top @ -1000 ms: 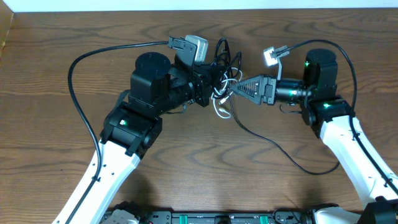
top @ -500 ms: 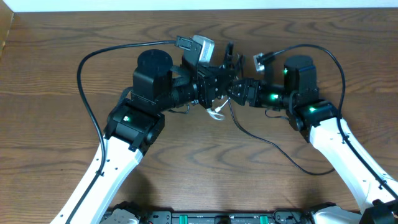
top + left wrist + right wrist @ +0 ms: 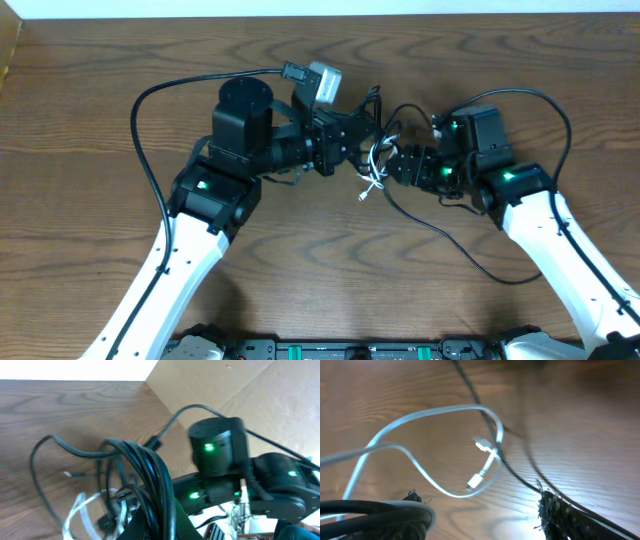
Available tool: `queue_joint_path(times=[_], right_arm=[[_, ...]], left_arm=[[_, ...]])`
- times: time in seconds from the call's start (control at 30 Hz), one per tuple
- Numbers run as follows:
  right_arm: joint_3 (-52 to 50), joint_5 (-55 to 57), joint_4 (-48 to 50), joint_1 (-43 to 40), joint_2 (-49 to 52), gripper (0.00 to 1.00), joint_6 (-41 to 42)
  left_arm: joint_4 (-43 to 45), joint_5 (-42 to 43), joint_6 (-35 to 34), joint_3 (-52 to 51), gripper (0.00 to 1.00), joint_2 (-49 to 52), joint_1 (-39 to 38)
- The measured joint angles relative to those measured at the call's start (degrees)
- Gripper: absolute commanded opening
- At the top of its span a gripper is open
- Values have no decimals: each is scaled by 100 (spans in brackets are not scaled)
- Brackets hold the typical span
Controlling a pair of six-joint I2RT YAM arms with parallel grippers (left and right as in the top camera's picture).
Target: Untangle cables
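Between the two arms, the tangled cables hang just above the wooden table. My left gripper [image 3: 358, 135] is shut on a bunch of black cable [image 3: 145, 465] loops, which run straight into its jaws [image 3: 160, 530]. The white cable [image 3: 372, 172] dangles below that bunch, its small plugs [image 3: 480, 477] near the table. My right gripper [image 3: 392, 165] stands open just right of the tangle, with nothing between its fingers [image 3: 485, 520]. The white cable [image 3: 440, 410] loops in front of it. One strand of black cable [image 3: 440, 225] trails over the table toward the front right.
The left arm's own thick cable [image 3: 140, 130] arcs over the table at the left, and the right arm's [image 3: 560, 110] curves behind its wrist. A cardboard wall [image 3: 225, 385] stands past the table's end. The table's far edge [image 3: 320, 14] runs along the top.
My right gripper pushed left up to the tangle, then drew back right and toward the front. The white cable now hangs lower between the grippers. The left gripper stayed shut on the black loops.
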Motion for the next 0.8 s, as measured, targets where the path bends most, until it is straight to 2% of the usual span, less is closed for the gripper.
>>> queue_joint_path(times=[0.3, 0.73, 0.8], right_arm=[[192, 437, -1023, -492, -116, 71, -184], [256, 195, -1360, -1088, -151, 74, -433], [192, 715, -1578, -1276, -122, 75, -452]], left_arm=[[-107, 304, 2, -72, 7, 11, 675], [-225, 728, 2, -83, 8, 11, 1626], [-111, 671, 2, -81, 7, -20, 1849]])
